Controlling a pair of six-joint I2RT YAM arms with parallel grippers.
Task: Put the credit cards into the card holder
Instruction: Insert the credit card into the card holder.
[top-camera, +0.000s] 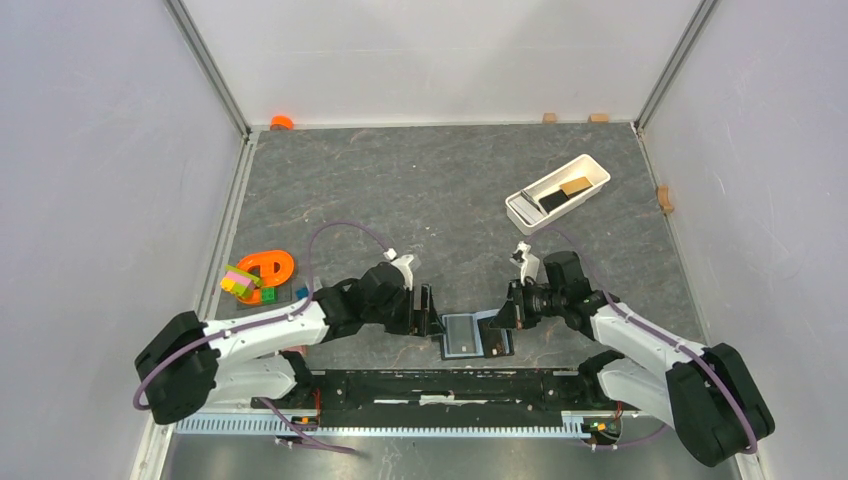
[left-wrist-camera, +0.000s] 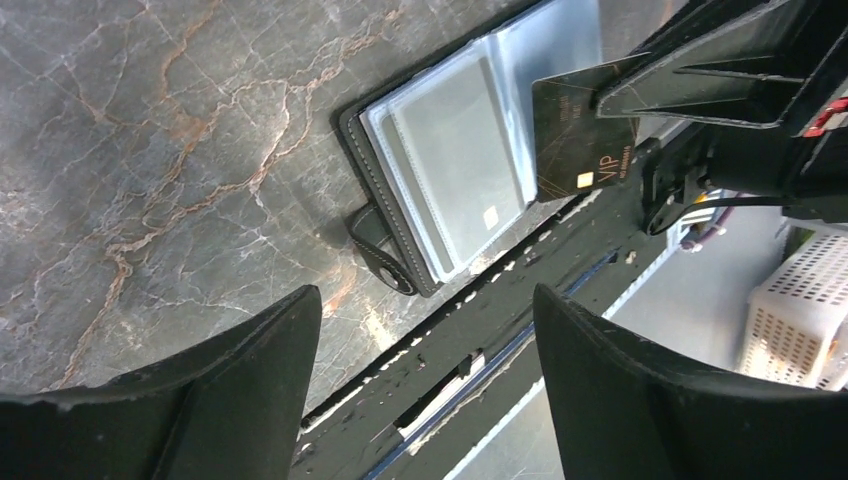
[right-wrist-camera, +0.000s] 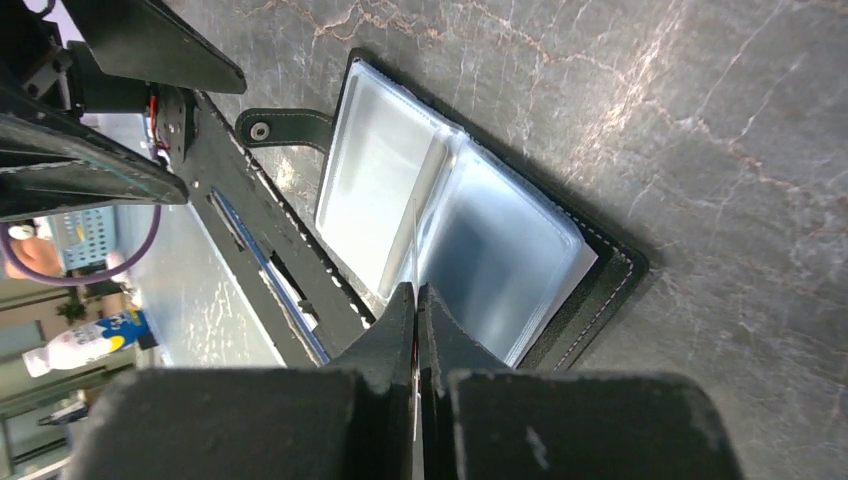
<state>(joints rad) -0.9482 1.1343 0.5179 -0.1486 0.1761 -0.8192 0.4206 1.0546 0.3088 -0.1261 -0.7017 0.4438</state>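
The black card holder (top-camera: 465, 335) lies open near the table's front edge, with its clear pockets up and its snap tab (left-wrist-camera: 380, 250) towards the rail. It also shows in the left wrist view (left-wrist-camera: 450, 170) and the right wrist view (right-wrist-camera: 500, 250). My right gripper (top-camera: 503, 318) is shut on a black credit card (left-wrist-camera: 585, 135) marked VIP. It holds the card on edge over the holder's pockets, so the right wrist view (right-wrist-camera: 415, 290) shows the card (right-wrist-camera: 414, 240) edge-on. My left gripper (top-camera: 428, 312) is open and empty just left of the holder, and shows in its own view (left-wrist-camera: 426, 295).
A long white tray (top-camera: 590, 166) at the back right holds a black card (top-camera: 553, 201) and a tan card (top-camera: 574, 187). Coloured toys (top-camera: 255, 275) lie at the left edge. The black base rail (top-camera: 440, 385) runs right below the holder. Small wooden blocks (top-camera: 664, 198) sit by the walls.
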